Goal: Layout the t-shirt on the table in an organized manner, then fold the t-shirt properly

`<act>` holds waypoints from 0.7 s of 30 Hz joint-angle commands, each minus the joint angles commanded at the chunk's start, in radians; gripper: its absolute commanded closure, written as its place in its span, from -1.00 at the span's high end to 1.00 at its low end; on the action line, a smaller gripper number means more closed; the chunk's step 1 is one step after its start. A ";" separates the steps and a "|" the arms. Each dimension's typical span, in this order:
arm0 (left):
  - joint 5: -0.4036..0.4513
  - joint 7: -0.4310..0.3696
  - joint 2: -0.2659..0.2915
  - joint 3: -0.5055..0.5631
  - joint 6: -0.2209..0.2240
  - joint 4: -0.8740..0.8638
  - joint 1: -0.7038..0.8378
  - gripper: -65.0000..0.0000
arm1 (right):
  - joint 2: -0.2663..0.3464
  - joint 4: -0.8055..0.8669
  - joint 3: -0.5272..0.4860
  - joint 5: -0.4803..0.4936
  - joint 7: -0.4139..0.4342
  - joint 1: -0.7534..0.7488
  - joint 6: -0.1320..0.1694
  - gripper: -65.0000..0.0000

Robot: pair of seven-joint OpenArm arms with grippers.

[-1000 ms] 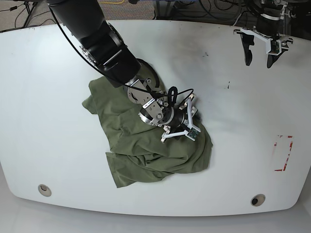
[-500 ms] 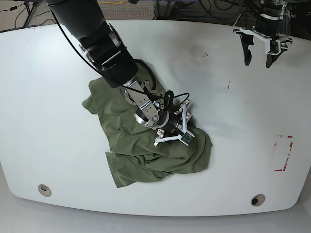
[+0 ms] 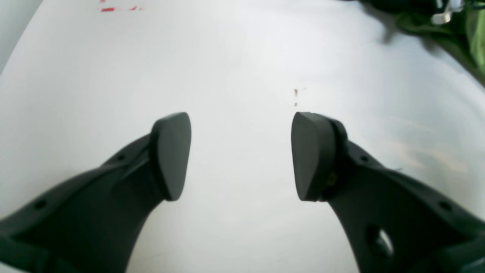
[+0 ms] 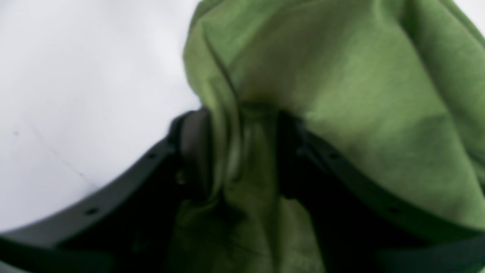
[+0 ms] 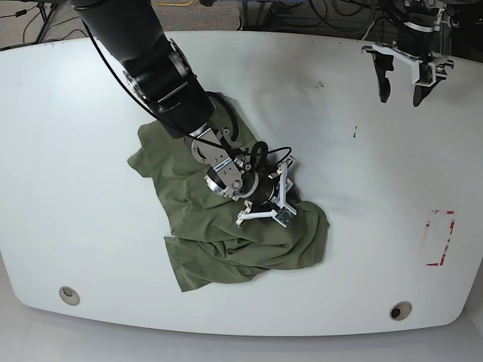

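Dragged rightward: t-shirt (image 4: 341,94) between right fingers (image 4: 193,144)

my right arm (image 5: 155,64) glossy black with a silver wrist and looping black cables, white brackets on both grippers, left gripper (image 3: 240,155) with matte black rounded pads, small screw holes along its fingers

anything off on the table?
Nothing is damaged or spilled. The shirt lies bunched and creased mid-table, not laid flat; the right tool pinches a fold of it. The left tool hangs open, apart from the shirt.
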 joint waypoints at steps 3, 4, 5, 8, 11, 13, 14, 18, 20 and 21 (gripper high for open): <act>0.000 0.000 0.000 0.000 0.000 0.000 0.000 0.22 | -0.002 0.003 0.000 0.002 -0.002 -0.002 0.000 -1.00; 0.000 0.000 0.000 0.002 0.000 0.000 0.000 0.22 | -0.002 0.011 0.000 0.002 -0.005 -0.003 0.000 -1.00; 0.000 0.000 0.000 0.002 0.000 0.000 0.000 0.22 | -0.002 0.021 0.000 0.002 -0.005 -0.008 0.000 -0.97; 0.000 0.000 0.000 0.018 0.000 0.000 0.000 0.22 | 0.003 0.081 0.000 0.002 -0.008 -0.028 0.000 -1.00; 0.000 0.000 -0.003 0.049 0.000 0.000 0.000 0.22 | 0.011 0.198 0.000 0.000 -0.066 -0.046 0.000 -1.00; 0.000 0.000 -0.003 0.074 0.000 0.000 0.000 0.22 | 0.034 0.296 0.000 0.000 -0.121 -0.049 0.000 -1.00; 0.002 0.000 -0.003 0.084 0.000 0.000 -0.002 0.22 | 0.041 0.345 0.000 0.002 -0.143 -0.055 0.000 -1.00; 0.005 0.000 -0.005 0.155 0.000 -0.002 -0.017 0.22 | 0.055 0.526 0.000 0.002 -0.215 -0.066 0.000 -1.00; 0.006 0.002 -0.005 0.184 0.000 -0.002 -0.035 0.22 | 0.063 0.598 0.000 0.000 -0.245 -0.064 0.000 -1.00; 0.006 0.011 -0.005 0.201 0.000 -0.003 -0.046 0.22 | 0.074 0.638 0.000 0.000 -0.261 -0.061 0.000 -1.00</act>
